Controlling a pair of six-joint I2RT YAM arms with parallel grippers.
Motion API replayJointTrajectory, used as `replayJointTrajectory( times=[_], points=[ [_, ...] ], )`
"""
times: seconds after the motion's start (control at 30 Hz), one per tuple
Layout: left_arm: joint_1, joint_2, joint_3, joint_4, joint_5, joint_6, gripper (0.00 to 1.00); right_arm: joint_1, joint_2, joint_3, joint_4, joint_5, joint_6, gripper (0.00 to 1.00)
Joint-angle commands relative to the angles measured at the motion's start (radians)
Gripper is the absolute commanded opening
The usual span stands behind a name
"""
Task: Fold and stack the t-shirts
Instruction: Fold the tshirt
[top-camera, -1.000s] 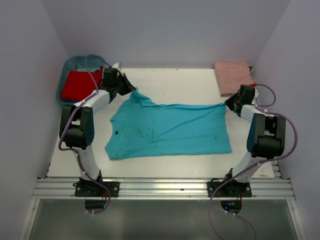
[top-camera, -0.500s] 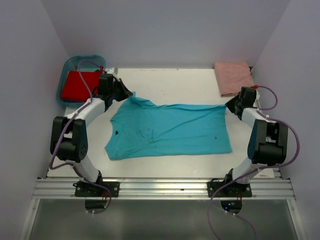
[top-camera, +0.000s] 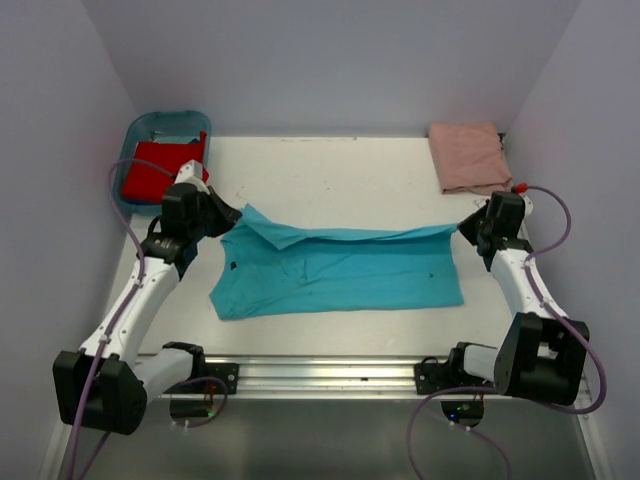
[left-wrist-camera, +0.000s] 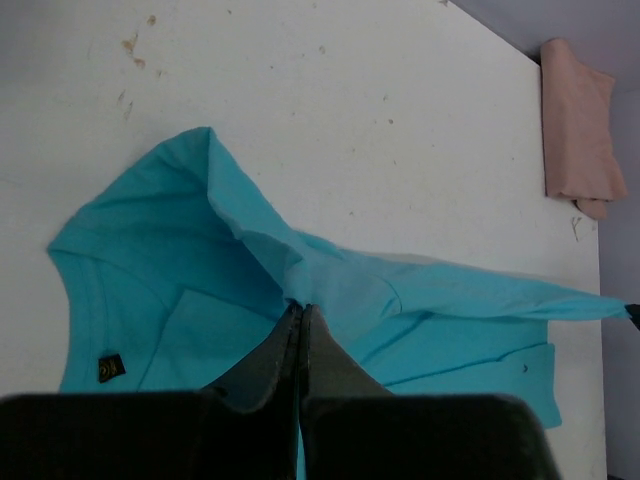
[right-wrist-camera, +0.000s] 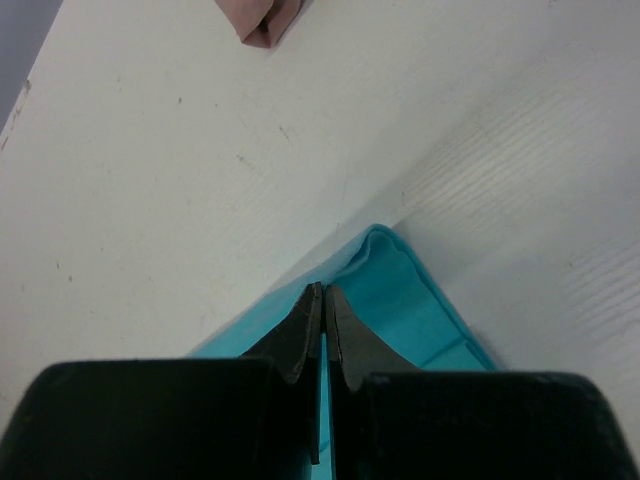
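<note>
The turquoise t-shirt (top-camera: 340, 275) lies across the middle of the table, neck to the left, with its small dark label (left-wrist-camera: 108, 369) showing. Its far edge is lifted and drawn forward over the body as a fold. My left gripper (top-camera: 236, 216) is shut on the cloth at the far left corner (left-wrist-camera: 300, 308). My right gripper (top-camera: 462, 229) is shut on the far right corner (right-wrist-camera: 322, 290). The pale salmon-pink t-shirt (top-camera: 468, 155) lies folded at the back right. The red t-shirt (top-camera: 152, 170) sits in the tub.
A blue plastic tub (top-camera: 165, 124) stands at the back left corner, holding the red shirt. The table's white surface (top-camera: 340, 175) runs between the turquoise shirt and the back wall. A metal rail (top-camera: 320, 375) lines the near edge.
Both grippers have come toward the near side with the turquoise shirt's far edge, laying it forward over the body. The left arm has swung out to the left.
</note>
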Motion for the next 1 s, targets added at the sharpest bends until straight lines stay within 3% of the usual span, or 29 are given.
replayJointTrajectory(
  times=[0.0, 0.23, 0.43, 0.97],
  points=[
    [0.006, -0.076, -0.046, -0.147, 0.016, -0.051, 0.0, 0.003, -0.054, 0.001, -0.088, 0.04, -0.052, 0.0],
    [0.006, -0.222, -0.218, -0.256, 0.105, -0.128, 0.0, 0.003, -0.046, -0.003, -0.12, 0.045, -0.055, 0.0],
    [0.005, -0.323, -0.299, -0.296, 0.044, -0.157, 0.0, 0.005, -0.018, -0.01, -0.111, 0.043, -0.054, 0.0],
    [0.005, -0.161, -0.347, -0.186, -0.056, -0.106, 0.0, 0.019, -0.008, -0.01, -0.136, 0.075, -0.062, 0.0]
  ],
)
